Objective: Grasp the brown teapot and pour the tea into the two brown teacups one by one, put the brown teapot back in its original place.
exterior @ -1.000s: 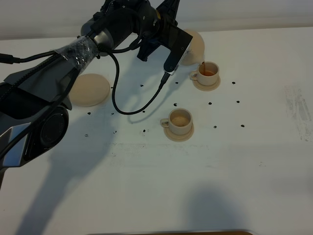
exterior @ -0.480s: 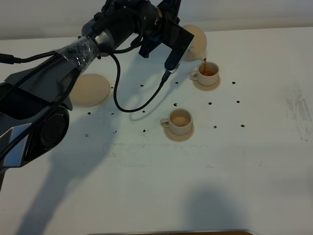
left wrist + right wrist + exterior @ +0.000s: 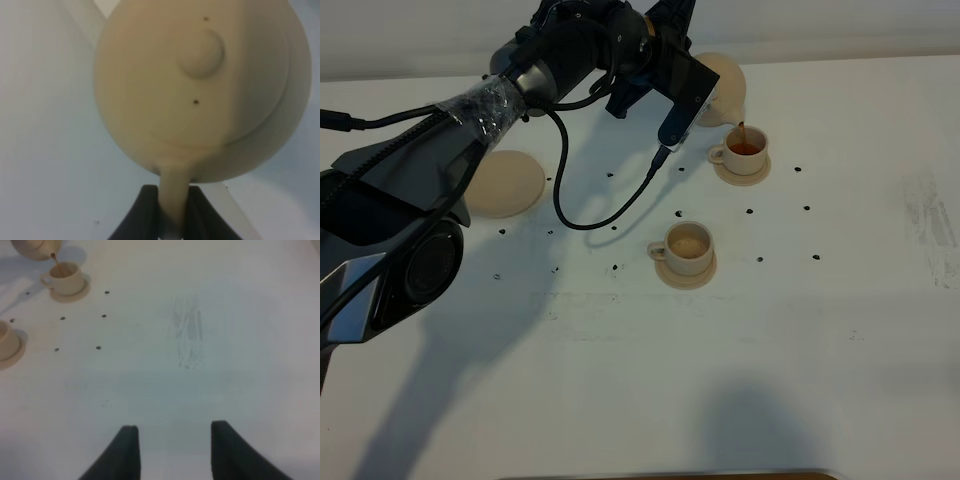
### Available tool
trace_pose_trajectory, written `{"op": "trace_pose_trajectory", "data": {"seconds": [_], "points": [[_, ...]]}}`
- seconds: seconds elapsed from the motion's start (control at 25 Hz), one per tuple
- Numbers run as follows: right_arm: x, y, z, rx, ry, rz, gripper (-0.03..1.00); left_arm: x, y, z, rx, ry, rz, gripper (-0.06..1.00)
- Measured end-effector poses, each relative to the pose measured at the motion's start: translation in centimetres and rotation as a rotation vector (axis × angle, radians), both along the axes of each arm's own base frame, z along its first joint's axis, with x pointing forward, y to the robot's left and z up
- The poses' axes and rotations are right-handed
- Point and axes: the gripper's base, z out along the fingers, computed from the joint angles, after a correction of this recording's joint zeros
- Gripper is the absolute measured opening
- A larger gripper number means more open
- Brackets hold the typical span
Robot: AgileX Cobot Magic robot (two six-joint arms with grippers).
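My left pincer point(image 3: 173, 214) is clenched on the loop handle point(image 3: 174, 192) of the brown teapot point(image 3: 200, 95), so that the pot tilts with its spout just above the far teacup point(image 3: 747, 150) and tea streams in. The near teacup point(image 3: 688, 245) I judge not yet filled. The left arm point(image 3: 470, 110) stretches far forward, wrist rolled. My right pincer point(image 3: 172, 440) is released, empty.

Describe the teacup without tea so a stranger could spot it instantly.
On the white table, find the tilted teapot pouring near the far edge. Two cups on saucers sit close by; the empty teacup is the one nearer the camera, pale inside, while the other cup holds reddish tea.
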Motion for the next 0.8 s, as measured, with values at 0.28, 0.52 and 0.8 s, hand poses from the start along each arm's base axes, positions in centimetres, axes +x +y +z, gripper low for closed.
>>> {"op": "trace_pose_trajectory", "data": {"seconds": [0.28, 0.52, 0.8], "points": [[0.0, 0.0, 0.0, 0.0, 0.0, 0.0, 0.35, 0.0, 0.0, 0.0, 0.014, -0.008, -0.015, 0.08], [0.0, 0.0, 0.0, 0.0, 0.0, 0.0, 0.35, 0.08, -0.04, 0.1, 0.018, -0.027, -0.025, 0.08], [0.0, 0.0, 0.0, 0.0, 0.0, 0.0, 0.35, 0.1, -0.05, 0.12, 0.039, -0.044, -0.048, 0.08]]}}
